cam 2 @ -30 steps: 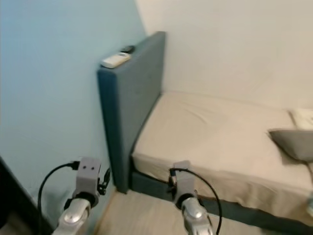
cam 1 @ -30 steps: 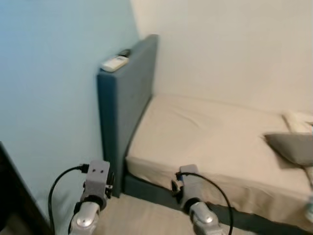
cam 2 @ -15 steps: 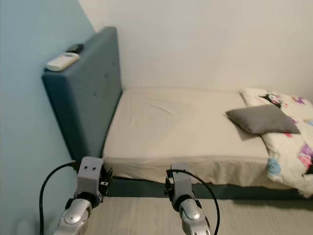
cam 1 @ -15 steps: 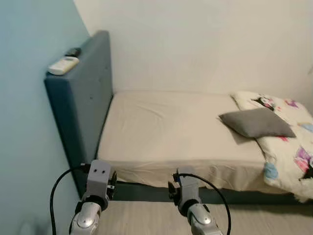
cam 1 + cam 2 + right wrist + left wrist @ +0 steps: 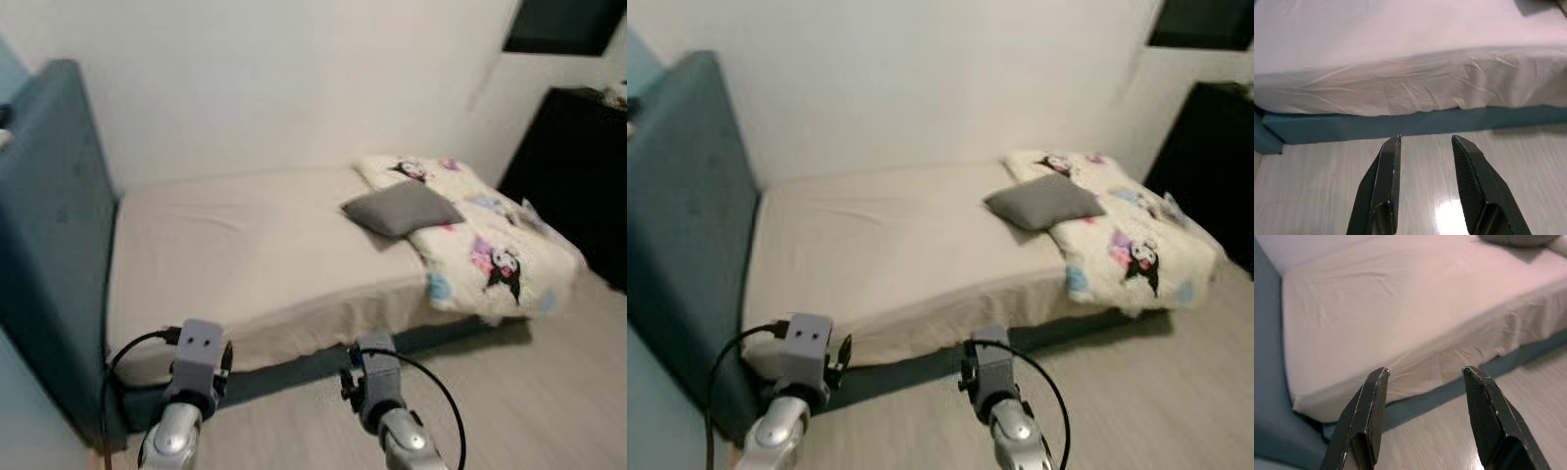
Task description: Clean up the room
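Bedroom, head cams pointed down at a bed set against a white wall. Beige fitted sheet covers the mattress, lightly wrinkled, hanging over the near edge. Teal base shows under the sheet edge. Tall teal headboard at the robot's left end of the bed.

Grey pillow lies toward the right end of the mattress, overlapping the edge of a white cartoon-print blanket. Blanket is bunched at the foot of the bed and drapes over the near corner toward the floor.

Light wood-look floor in front of the bed, glossy, with a glare spot in the right wrist view. Dark cabinet against the far right wall, close to the foot of the bed, and a dark panel above it; can't tell what it is.

Left claw: released, fingers spread wide, hanging in the air just in front of the bed's near edge, holding nothing. Right claw: released, narrower gap, above the floor near the teal base, holding nothing. Both arms are low in front of the robot, cables looping off the wrists.
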Tool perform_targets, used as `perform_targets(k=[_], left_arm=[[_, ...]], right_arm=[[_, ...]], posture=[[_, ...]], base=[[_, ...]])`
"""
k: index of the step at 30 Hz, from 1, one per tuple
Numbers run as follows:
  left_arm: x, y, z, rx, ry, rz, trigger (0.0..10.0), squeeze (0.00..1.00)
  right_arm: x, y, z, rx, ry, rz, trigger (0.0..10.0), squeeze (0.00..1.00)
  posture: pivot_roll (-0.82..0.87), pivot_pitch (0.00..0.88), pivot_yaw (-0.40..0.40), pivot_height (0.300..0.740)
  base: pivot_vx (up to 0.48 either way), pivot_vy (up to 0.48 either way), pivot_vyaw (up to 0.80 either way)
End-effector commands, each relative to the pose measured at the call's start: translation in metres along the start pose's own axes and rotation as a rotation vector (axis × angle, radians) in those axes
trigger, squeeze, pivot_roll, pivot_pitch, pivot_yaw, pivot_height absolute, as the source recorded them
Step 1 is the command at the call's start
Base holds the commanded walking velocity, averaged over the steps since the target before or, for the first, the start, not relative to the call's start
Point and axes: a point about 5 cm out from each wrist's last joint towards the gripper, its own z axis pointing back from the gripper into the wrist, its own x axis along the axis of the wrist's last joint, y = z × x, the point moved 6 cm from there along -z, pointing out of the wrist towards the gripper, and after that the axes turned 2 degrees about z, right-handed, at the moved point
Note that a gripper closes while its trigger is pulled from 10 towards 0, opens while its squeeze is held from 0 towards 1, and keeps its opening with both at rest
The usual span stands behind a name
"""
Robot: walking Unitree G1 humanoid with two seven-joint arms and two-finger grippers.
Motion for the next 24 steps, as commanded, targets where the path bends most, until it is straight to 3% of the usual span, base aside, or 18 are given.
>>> perform_targets(k=[1,17,24], left_arm=[[-0.0071,-0.0051,0.0016,-0.023,0.029,-0.005,10.0,0.0],[-0.0058,-0.0028,0.0009,0.004,0.021,-0.012,10.0,0.0],[-0.0034,-0.0049,0.0006,-0.011,0.012,-0.004,10.0,0.0]], right_arm=[[-0.0036,-0.0072,0.0027,-0.018,0.009,-0.001,10.0,0.0],[-0.0009,-0.0131,0.0027,-0.026,0.0,0.013,10.0,0.0],[0.0015,-0.0037,0.0027,0.026,-0.014,0.038,10.0,0.0]], posture=[[0.0,0.053,-0.05,0.735],[-0.01,0.057,-0.047,0.735],[-0.01,0.062,-0.047,0.735]], base=[[0.0,0.0,-0.8],[0.0,0.0,-0.8],[0.0,0.0,-0.2]])
